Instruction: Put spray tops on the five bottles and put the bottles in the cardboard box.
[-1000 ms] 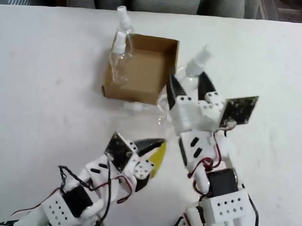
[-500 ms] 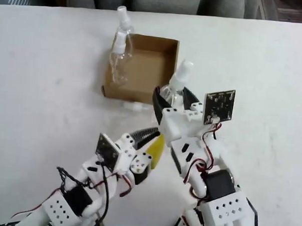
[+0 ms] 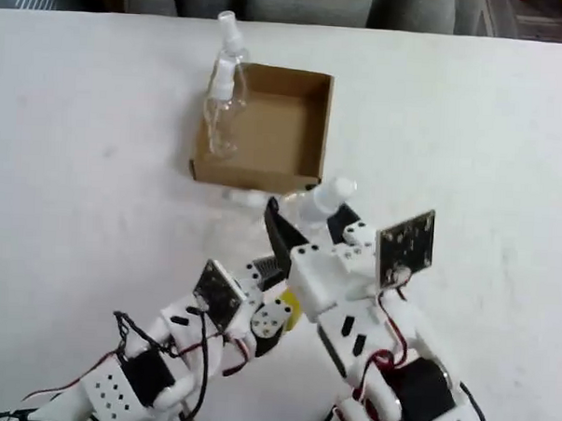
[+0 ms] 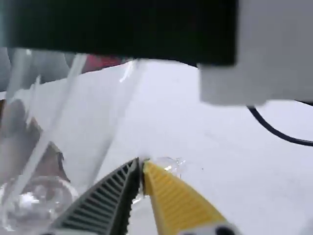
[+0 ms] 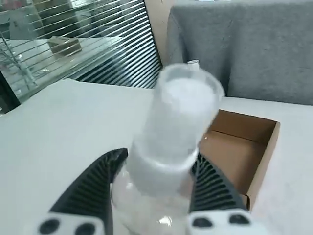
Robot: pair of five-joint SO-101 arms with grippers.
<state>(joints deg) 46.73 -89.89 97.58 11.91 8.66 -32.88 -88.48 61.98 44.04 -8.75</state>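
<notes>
Nearest to the arm bases, the left pincer (image 4: 141, 167), with one grey ribbed finger and one yellow ribbed finger, is low over the white tabletop (image 3: 98, 128). Its two fingers are pressed together at the tips. A small clear piece (image 4: 168, 164) lies right at these tips; I cannot tell if it is pinched or only touching.

Just beside it, a little farther out, the right pincer (image 3: 309, 219) has black fingers (image 5: 100, 178) on both sides of a clear plastic bottle (image 5: 168, 147) with a white spray top under a clear cap. The pincer is pinching this bottle at the shoulder, below the spray top. The bottle is tilted, its top toward the right, and it is above the tabletop, outside the brown cardboard box.

A pale thing (image 3: 247, 198) lies on the tabletop just before the near wall of the box; what it is I cannot tell.

The box is open at the top. Two more clear bottles with white spray tops (image 3: 219, 96) stand upright at its left wall, one behind the other.

Behind the tabletop there is a grey upholstered seat (image 5: 244, 49).
</notes>
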